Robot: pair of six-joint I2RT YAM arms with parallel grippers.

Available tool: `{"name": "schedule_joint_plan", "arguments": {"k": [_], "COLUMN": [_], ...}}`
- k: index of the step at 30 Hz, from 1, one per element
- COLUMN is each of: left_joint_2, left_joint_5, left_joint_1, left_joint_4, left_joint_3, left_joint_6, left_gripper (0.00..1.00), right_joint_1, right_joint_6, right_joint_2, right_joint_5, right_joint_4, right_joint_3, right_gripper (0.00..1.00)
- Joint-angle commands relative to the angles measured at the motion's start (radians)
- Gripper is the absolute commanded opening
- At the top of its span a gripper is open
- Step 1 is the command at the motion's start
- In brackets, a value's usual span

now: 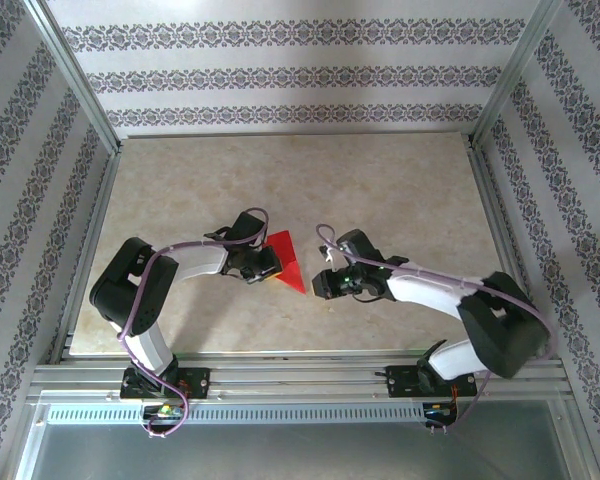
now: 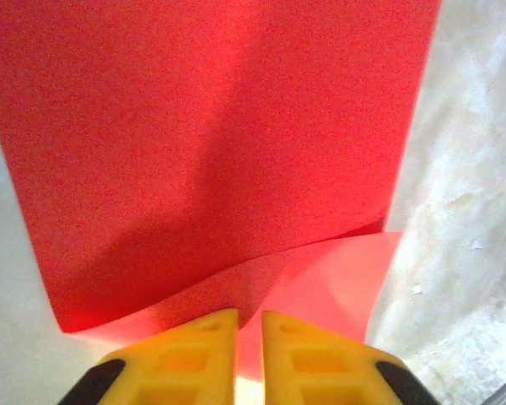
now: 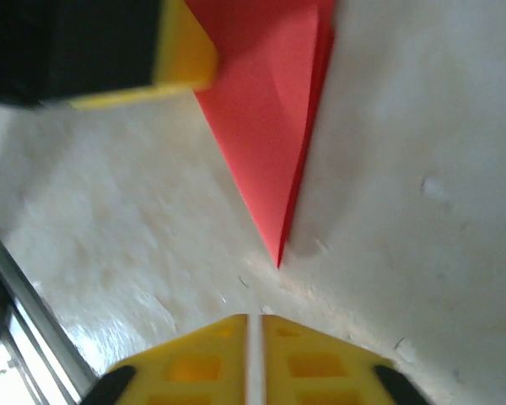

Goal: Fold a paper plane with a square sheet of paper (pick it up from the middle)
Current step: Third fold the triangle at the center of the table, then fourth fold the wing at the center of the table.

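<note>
Red and folded to a point at one end, the sheet of paper (image 1: 288, 260) lay near the middle of the marbled beige worktop (image 1: 280, 180), between the two arms, with its sharp tip pointing toward the near edge. The left gripper (image 1: 265, 265) met the paper's left edge. In the left wrist view its yellow jaws stood almost together, only a thin slit between them, and a lower flap of the paper (image 2: 211, 152) ran on beneath the jaws, which were not pinching it. Above the flap, a larger layer lay flat, shadowed across its middle.

The right gripper (image 1: 323, 285) sat just to the right of the paper's tip, not touching it. In the right wrist view its jaws were pressed together with a hairline seam between them and held nothing. The paper's point (image 3: 266, 110) lay on the worktop a little ahead of them, showing two layers along its right edge.
</note>
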Motion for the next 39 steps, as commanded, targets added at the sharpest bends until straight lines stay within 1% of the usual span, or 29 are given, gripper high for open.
{"name": "schedule_joint_plan", "arguments": {"k": [1,3,4,5,6,10,13,16,19,21,24,29,31,35,39], "left_joint_2": [-0.097,-0.147,-0.173,-0.195,-0.222,-0.317,-0.348,-0.334,-0.287,-0.246,-0.188,-0.141,-0.135,-0.113,-0.094], "left_joint_5": [0.013,0.010,0.003,0.001,-0.003,-0.007,0.029,0.058,0.088,0.113,0.165,0.185,0.191,0.210,0.219], "left_joint_1": [0.012,0.023,0.032,0.040,0.048,0.088,0.101,0.103,0.104,0.103,0.103,0.106,0.107,0.111,0.118], "left_joint_4": [-0.028,-0.010,-0.004,0.005,0.020,0.114,0.227,0.296,0.348,0.380,0.438,0.408,0.413,0.422,0.446], "left_joint_3": [0.053,0.042,0.029,0.013,-0.018,-0.165,-0.265,-0.310,-0.319,-0.314,-0.294,-0.249,-0.241,-0.228,-0.241], "left_joint_6": [0.013,-0.002,-0.013,-0.022,-0.034,-0.101,-0.153,-0.175,-0.182,-0.176,-0.154,-0.098,-0.088,-0.070,-0.078], "left_gripper": [0.23,0.29,0.34,0.40,0.46,0.61,0.65,0.65,0.65,0.62,0.53,0.47,0.47,0.43,0.43], "right_joint_1": [-0.012,-0.011,-0.014,-0.014,-0.012,-0.004,0.005,0.015,0.024,0.024,0.027,0.026,0.023,0.021,0.018], "right_joint_6": [0.038,0.045,0.055,0.056,0.062,0.084,0.073,0.064,0.070,0.076,0.082,0.081,0.081,0.084,0.086], "right_joint_2": [-0.053,-0.053,-0.043,-0.035,-0.020,0.055,0.127,0.194,0.247,0.267,0.279,0.279,0.278,0.277,0.272], "right_joint_5": [0.146,0.185,0.189,0.183,0.179,0.184,0.182,0.166,0.145,0.137,0.134,0.129,0.131,0.133,0.136], "right_joint_4": [0.035,0.033,0.027,0.027,0.028,0.036,0.016,-0.005,-0.008,-0.006,-0.003,-0.002,0.001,0.004,0.007], "right_joint_3": [0.010,0.025,0.041,0.053,0.068,0.123,0.174,0.224,0.258,0.270,0.277,0.276,0.273,0.269,0.267], "right_gripper": [0.30,0.35,0.38,0.39,0.41,0.49,0.50,0.50,0.48,0.47,0.47,0.46,0.46,0.45,0.44]}}
